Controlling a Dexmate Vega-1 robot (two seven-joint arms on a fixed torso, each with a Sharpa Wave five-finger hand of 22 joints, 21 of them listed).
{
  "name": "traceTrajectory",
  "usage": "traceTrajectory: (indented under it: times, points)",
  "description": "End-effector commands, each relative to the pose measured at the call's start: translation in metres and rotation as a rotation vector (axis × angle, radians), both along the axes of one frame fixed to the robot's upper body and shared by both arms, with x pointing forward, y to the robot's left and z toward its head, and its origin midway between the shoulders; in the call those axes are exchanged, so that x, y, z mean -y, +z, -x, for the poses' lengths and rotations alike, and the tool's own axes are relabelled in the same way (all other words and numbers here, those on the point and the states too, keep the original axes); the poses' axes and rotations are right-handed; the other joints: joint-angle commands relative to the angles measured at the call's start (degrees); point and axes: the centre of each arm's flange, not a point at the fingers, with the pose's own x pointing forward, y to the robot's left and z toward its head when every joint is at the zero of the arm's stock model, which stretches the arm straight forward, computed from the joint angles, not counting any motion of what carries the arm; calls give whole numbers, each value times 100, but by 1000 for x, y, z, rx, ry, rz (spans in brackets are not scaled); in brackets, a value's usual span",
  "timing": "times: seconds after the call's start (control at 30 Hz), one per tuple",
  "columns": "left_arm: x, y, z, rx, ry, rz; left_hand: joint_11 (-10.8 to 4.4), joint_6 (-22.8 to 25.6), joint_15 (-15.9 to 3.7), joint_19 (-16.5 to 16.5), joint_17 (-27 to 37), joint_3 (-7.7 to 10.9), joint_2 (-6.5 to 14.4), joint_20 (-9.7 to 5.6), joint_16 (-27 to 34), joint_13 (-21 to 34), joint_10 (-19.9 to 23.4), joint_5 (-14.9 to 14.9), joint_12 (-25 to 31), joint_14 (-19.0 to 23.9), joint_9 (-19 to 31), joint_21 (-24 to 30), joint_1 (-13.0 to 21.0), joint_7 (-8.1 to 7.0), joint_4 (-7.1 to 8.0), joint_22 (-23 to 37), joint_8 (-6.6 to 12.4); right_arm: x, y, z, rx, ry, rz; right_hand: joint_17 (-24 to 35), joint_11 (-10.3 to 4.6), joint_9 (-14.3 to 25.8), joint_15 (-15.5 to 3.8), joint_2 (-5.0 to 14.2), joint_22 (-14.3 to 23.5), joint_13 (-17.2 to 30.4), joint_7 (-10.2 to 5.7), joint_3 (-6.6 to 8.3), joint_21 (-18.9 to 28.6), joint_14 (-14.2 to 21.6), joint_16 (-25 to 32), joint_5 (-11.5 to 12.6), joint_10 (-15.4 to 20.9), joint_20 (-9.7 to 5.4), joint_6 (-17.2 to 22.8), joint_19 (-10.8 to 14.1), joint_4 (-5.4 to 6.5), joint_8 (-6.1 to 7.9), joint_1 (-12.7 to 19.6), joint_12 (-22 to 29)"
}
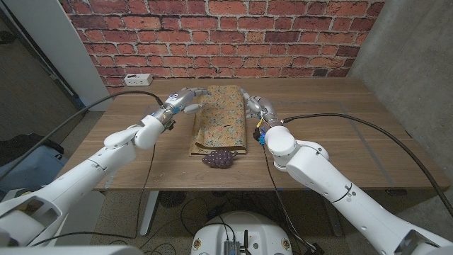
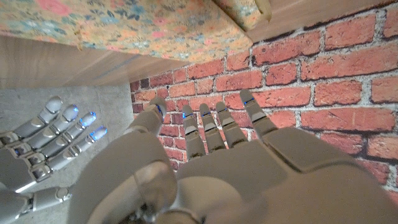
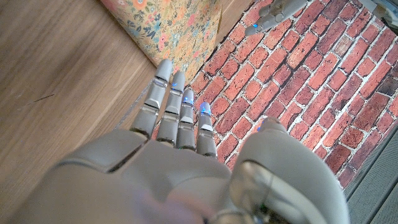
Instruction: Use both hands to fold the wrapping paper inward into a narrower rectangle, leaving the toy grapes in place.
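From the head view I have the paper (image 1: 221, 117) lying on the tabletop (image 1: 340, 134) as a narrow rectangle, floral side up, long axis running away from the robot. My left robot hand (image 1: 184, 100) sits just beside the paper's far left edge, fingers apart and reaching toward it; I cannot tell whether the fingertips touch the sheet. It has hold of nothing. My right robot hand (image 1: 253, 106) stands just beside the far right edge, fingers extended and a little spread, also holding nothing; contact with the paper is not clear here either.

The grapes (image 1: 219, 158) lie at the paper's near end, nearer the robot than both hands and between the two forearms, touching or overlapping the near edge.

Left wrist view: my own hand (image 2: 205, 174) with fingers (image 2: 221, 127) straight and fanned, palm bare, the paper (image 2: 137, 25) beyond the fingertips with the tabletop (image 2: 62, 62) edge under it. The other hand (image 2: 43, 146) shows across from it, fingers extended.

Right wrist view: right hand (image 3: 180, 174) with fingers (image 3: 166, 102) straight and close together, pointing at the paper (image 3: 174, 25) edge, apart from it. Tabletop (image 3: 56, 81) wood alongside.

A small white box lies at the tabletop's far edge, beyond and outside the left hand. Brick wall (image 1: 233, 35) behind.
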Motion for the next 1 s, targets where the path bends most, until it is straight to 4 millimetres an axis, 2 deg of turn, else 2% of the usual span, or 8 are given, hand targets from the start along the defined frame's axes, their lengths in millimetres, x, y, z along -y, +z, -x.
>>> traceTrajectory:
  times: [0.03, 0.3, 0.4, 0.57, 0.67, 0.83, 0.9, 1.0]
  points:
    - [16, -15, -11, -155, 67, -168, -29, -39, -303, -41, 5, -66, 60, -125, -21, -55, -47, -42, -48, -70, -10, -60, 3, -90, -9, 5, -42, 2, 2, 4, 29, -9, 1, -28, -26, 16, 8, -26, -3, 11, -39, 48, -54, -76, -74, -7, -50, 0, 14, -90, 1, -5, -16, -45]
    - [24, -22, -14, -175, 97, -220, -42, -69, -329, -115, -5, -138, 71, -234, -33, -138, -84, -41, -97, -164, -24, -144, 5, -196, -9, 4, -73, 2, 1, 7, 43, -9, 2, -80, -32, 15, 29, -34, -3, 7, -58, 67, -125, -179, -176, -9, -111, -2, -3, -174, -19, -5, -30, -83]
    - [26, -25, -16, -192, 114, -245, -29, -20, -319, -143, 0, -133, 172, -250, -25, -170, -92, -30, -112, -188, -27, -177, 22, -193, 18, 5, -62, 3, 0, 8, 50, -12, 0, -89, -35, 15, 22, -33, -3, 7, -61, 73, -142, -206, -198, -9, -119, -2, -5, -193, -25, -4, -32, -89]
    - [29, -29, -16, -217, 146, -289, -16, 103, -319, -153, -8, -147, 226, -255, -22, -213, -77, -30, -118, -207, -32, -212, 38, -180, 20, 5, -28, 3, 0, 10, 57, -17, 7, -101, -36, 14, 22, -39, -2, 6, -68, 84, -165, -251, -230, -8, -123, -3, -4, -215, -45, -2, -22, -96]
    - [30, -31, -14, -229, 164, -310, -85, 263, -400, -72, -19, -212, 143, -314, -11, -267, 15, -45, -99, -182, -43, -226, 40, -241, -23, 1, 1, 3, 0, 10, 55, -19, 4, -107, -45, 14, 24, -37, -2, 5, -67, 90, -181, -273, -247, -7, -138, -2, -7, -234, -52, -2, -22, -105]
    - [32, -34, -9, -249, 214, -354, -93, 307, -389, 57, -22, -366, -74, -265, 4, -340, 46, -60, -114, -115, -56, -254, 3, -161, -65, 0, -35, 2, -1, 8, 49, -19, 16, -117, -68, 14, 14, -29, -1, 4, -87, 111, -222, -367, -297, -4, -190, -2, -40, -283, -78, -11, -11, -134]
    - [33, -35, -9, -269, 238, -373, -86, 420, -403, 122, -22, -446, -158, -246, 18, -368, 158, -56, -85, -53, -55, -273, -29, -80, -59, 2, -14, 1, -1, 6, 48, -24, 21, -121, -79, 14, 8, -27, -1, 3, -100, 124, -250, -405, -318, 0, -208, -1, -60, -324, -98, -16, 3, -146]
    - [32, -39, -10, -305, 259, -385, -73, 597, -381, 287, -19, -503, -162, -197, 49, -399, 333, -37, -43, 110, -50, -277, -34, 65, -34, 6, 11, 0, -2, 1, 58, -19, 53, -145, -113, 14, -34, 70, -3, 1, -117, 268, -381, -552, -394, 40, -259, -11, -70, -526, -234, -8, 179, -184]
